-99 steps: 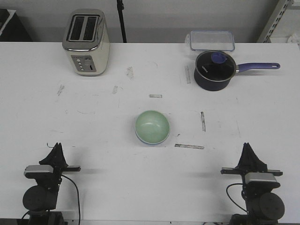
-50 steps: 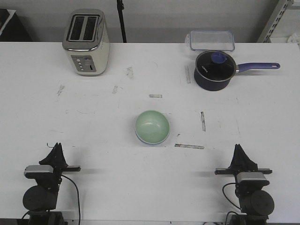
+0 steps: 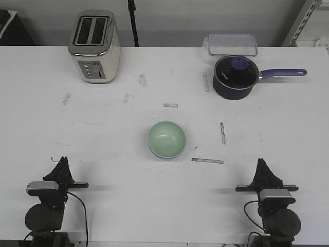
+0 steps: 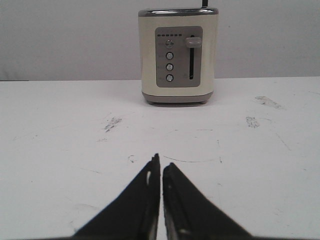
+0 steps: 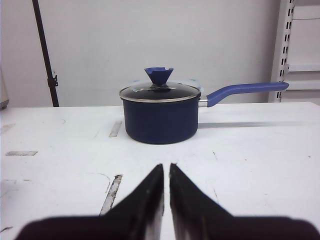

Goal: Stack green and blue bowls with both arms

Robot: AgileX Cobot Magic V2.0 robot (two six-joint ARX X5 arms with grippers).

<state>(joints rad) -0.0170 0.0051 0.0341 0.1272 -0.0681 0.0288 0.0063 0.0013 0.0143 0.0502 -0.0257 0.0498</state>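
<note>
The mint green bowl [image 3: 167, 138] sits upright at the middle of the white table, nested in the blue bowl [image 3: 163, 156], of which only a thin rim shows under its near edge. My left gripper [image 3: 62, 162] rests at the near left edge, shut and empty; in the left wrist view [image 4: 161, 162] its jaws stand almost together. My right gripper [image 3: 262, 163] rests at the near right edge, shut and empty; in the right wrist view [image 5: 166, 166] only a thin slit parts the jaws. Both grippers are well apart from the bowls. Neither wrist view shows the bowls.
A cream toaster [image 3: 94, 46] stands at the far left, also in the left wrist view [image 4: 178, 56]. A dark saucepan with purple handle [image 3: 235, 76] stands at the far right, also in the right wrist view [image 5: 160, 112]. A clear lidded box [image 3: 232, 44] lies behind it.
My right arm has drawn back and to the left to its rest pose near the table edge between the two earlier pictures. The bowls and left arm have not moved.
</note>
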